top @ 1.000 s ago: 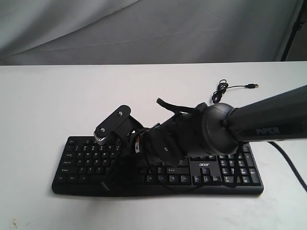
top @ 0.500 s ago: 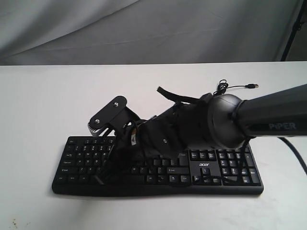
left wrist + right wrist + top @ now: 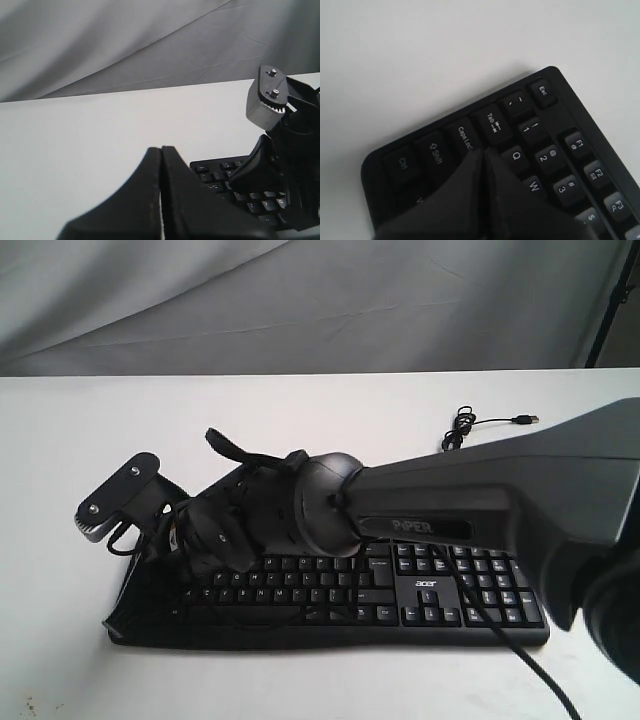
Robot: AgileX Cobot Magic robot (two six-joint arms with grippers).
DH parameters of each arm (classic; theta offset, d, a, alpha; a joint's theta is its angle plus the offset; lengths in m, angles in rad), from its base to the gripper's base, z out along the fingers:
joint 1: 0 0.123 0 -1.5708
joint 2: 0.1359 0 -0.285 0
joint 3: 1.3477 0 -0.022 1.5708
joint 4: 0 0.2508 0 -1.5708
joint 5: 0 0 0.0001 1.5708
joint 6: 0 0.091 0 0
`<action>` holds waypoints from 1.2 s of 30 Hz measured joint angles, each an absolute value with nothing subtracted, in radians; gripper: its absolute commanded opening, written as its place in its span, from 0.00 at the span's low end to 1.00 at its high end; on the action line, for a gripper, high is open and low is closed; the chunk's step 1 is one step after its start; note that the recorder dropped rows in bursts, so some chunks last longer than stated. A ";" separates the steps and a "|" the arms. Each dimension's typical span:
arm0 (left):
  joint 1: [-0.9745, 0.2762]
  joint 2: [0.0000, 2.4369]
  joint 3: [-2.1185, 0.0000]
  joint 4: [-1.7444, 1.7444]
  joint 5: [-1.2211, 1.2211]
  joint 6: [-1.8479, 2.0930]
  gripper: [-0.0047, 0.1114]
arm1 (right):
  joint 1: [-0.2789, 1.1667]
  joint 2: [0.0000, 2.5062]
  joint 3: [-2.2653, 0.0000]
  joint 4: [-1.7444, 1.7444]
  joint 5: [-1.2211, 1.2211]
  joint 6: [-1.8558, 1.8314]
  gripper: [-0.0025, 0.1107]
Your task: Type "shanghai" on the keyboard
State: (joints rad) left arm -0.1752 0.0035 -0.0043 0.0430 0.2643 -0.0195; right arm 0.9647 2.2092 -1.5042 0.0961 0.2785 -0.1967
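Observation:
The black keyboard (image 3: 440,590) lies along the front of the white table, its "acer" logo right of the middle. My right arm reaches across it to its left end. In the right wrist view my right gripper (image 3: 482,151) is shut with nothing in it, its tips over the key just past Caps Lock (image 3: 464,137), below Tab and Q on the keyboard (image 3: 555,150). My left gripper (image 3: 161,148) is shut and empty, hovering over bare table beside the keyboard's (image 3: 220,172) corner. The exterior view does not show the left gripper.
The keyboard's thin USB cable (image 3: 470,422) lies coiled on the table behind its right end. A black arm cable (image 3: 500,630) drapes over the number pad and the front edge. The right wrist's camera bracket (image 3: 115,498) sticks out left of the keyboard. A grey cloth hangs behind.
My right arm has swept left along the keyboard, from over its middle to its left end, and now covers some of the letter keys.

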 measured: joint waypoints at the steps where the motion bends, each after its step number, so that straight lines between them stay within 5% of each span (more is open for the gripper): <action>1: -0.175 0.003 -0.004 0.043 0.264 -0.020 0.04 | 0.965 2.209 -1.507 0.096 0.279 -0.197 0.02; 36: -0.175 0.003 -0.004 0.043 0.264 -0.020 0.04 | 0.959 2.213 -1.504 0.085 0.276 -0.199 0.02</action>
State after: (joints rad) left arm -0.1752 0.0035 -0.0043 0.0430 0.2643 -0.0195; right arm 0.9593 2.2126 -1.5042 0.0854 0.2765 -0.1988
